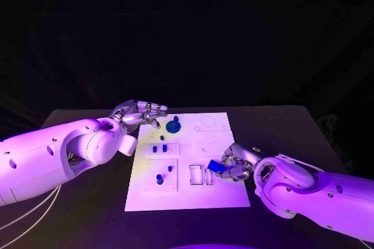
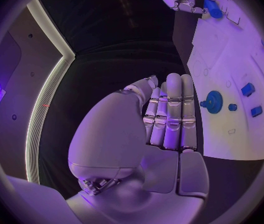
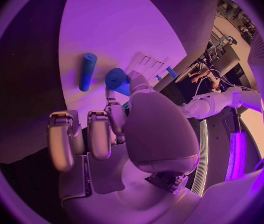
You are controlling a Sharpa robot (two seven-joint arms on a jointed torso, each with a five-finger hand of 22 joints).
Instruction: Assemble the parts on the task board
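The blue part (image 1: 216,166) sits pinched in the right hand (image 1: 236,163), thumb against a fingertip, low over the board (image 1: 218,197) just beside the two narrow slots (image 1: 200,175). The hold looks shallow, so the part could twist or drop as it goes down, or meet a slot's edge tilted and jam. A loose peg (image 3: 87,71) lies on the board near that hand and could get knocked away. The left hand (image 1: 140,113), fingers pressed together and holding nothing, hovers at the board's far corner beside the gear (image 1: 173,126).

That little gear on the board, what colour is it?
Blue. The gear shows best in the left wrist view.
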